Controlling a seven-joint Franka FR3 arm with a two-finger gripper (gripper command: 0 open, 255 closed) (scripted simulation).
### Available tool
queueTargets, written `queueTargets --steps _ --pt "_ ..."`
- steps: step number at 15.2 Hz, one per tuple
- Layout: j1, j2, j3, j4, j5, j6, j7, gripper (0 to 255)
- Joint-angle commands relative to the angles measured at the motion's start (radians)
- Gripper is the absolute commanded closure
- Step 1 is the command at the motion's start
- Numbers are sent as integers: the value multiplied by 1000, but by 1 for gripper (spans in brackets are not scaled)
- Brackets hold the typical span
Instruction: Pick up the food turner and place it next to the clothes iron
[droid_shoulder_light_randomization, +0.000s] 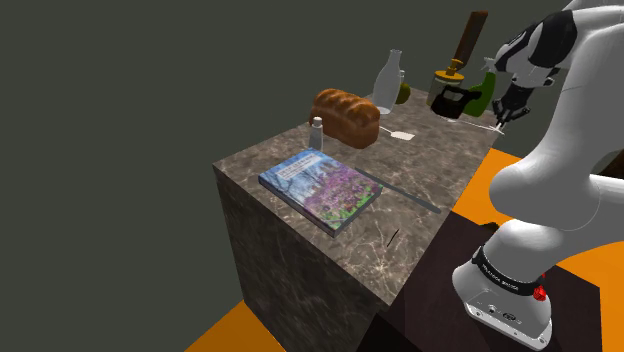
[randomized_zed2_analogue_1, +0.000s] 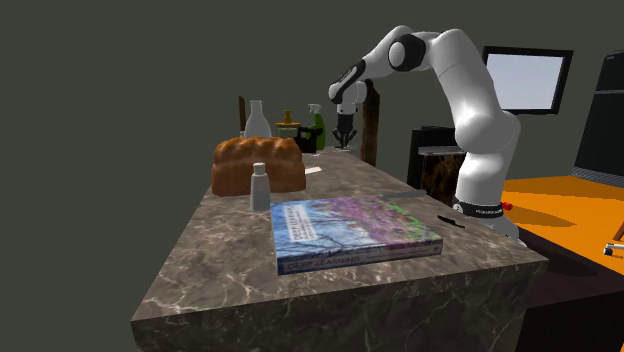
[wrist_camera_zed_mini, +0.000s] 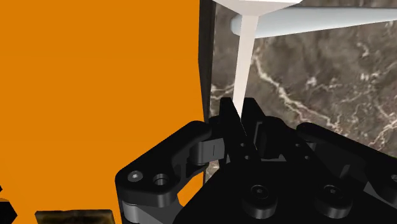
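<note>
The food turner (droid_shoulder_light_randomization: 403, 135) is white, with a thin handle, and is by the marble counter's far end. My black gripper (droid_shoulder_light_randomization: 504, 118) is at the handle's end, shut on it; in the wrist view the gripper (wrist_camera_zed_mini: 240, 113) has its fingers clasped around the white handle. In the second exterior view the gripper (randomized_zed2_analogue_1: 345, 132) hangs over the counter's far end, with the turner (randomized_zed2_analogue_1: 314, 170) at its fingers. The clothes iron (droid_shoulder_light_randomization: 455, 98), black, stands at the far edge, close to the gripper.
A bread loaf (droid_shoulder_light_randomization: 347, 115) and a small shaker (droid_shoulder_light_randomization: 317, 132) stand mid-counter, and a clear bottle (droid_shoulder_light_randomization: 389, 82) and a green bottle (droid_shoulder_light_randomization: 486, 92) crowd the counter's far end. A colourful book (droid_shoulder_light_randomization: 322, 188) lies at the counter's near end beside a long grey strip (droid_shoulder_light_randomization: 400, 190). Orange floor (wrist_camera_zed_mini: 95, 83) lies beyond the counter's edge.
</note>
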Motion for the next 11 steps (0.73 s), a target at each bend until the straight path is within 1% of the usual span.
queueTargets --steps 1,8,9,11 --pt "-1 7 2 -7 3 14 -2 255" --pt "-1 7 2 -7 3 14 -2 255" --pt "-1 7 2 -7 3 14 -2 0" --pt "-1 7 2 -7 3 14 -2 0"
